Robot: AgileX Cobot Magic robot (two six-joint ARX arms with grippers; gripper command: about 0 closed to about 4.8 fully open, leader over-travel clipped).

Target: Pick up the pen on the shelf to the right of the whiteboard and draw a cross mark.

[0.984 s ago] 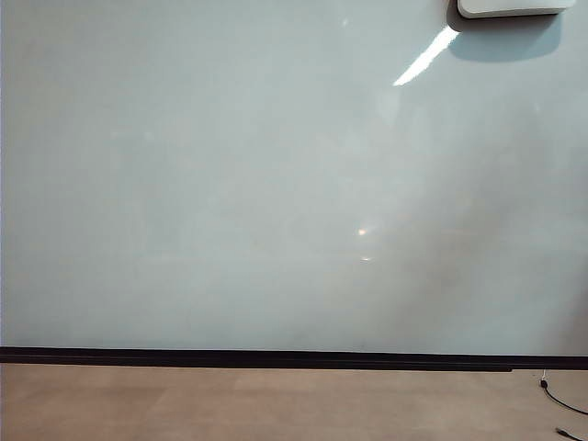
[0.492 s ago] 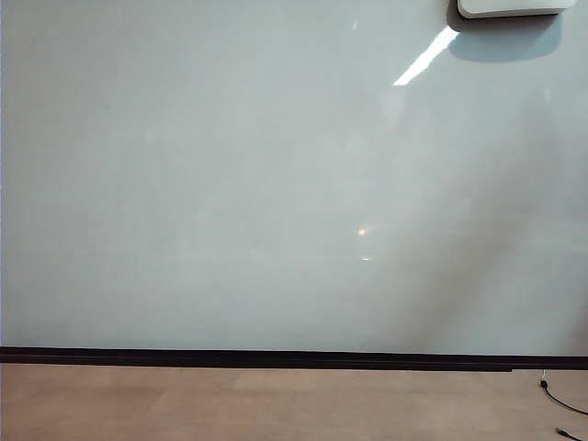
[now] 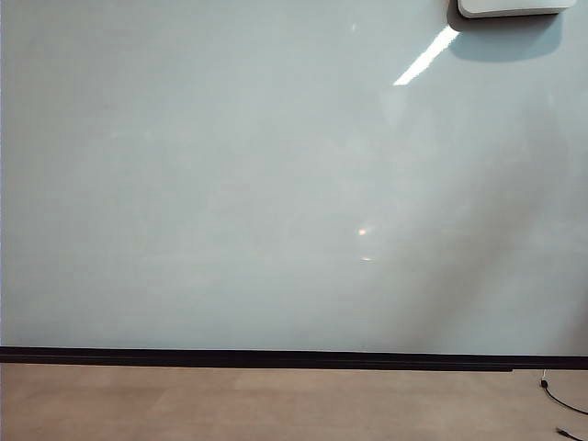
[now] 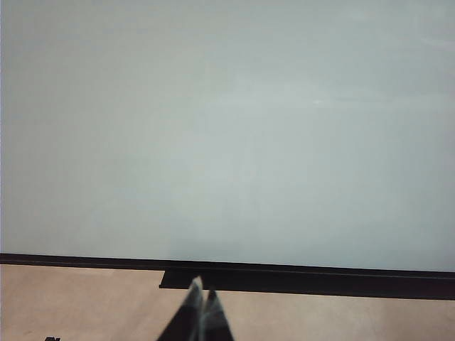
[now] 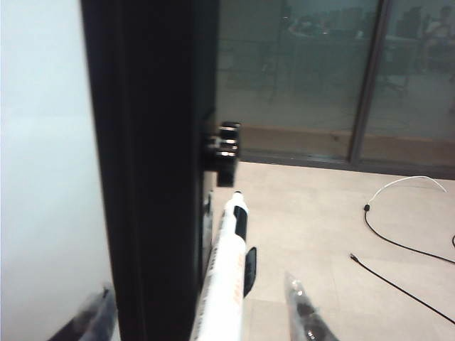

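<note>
While the whiteboard (image 3: 230,184) has no cross mark yet, the right end effector (image 5: 199,312) stands partly open around the pen (image 5: 224,284), not yet gripping it. The left end effector (image 4: 199,312) rests closed, near the board's lower edge.

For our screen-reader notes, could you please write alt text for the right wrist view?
The pen, white with a dark tip, lies between the right gripper's open jaws beside the whiteboard's black edge. Black cables trail across the tan floor beyond.
</note>
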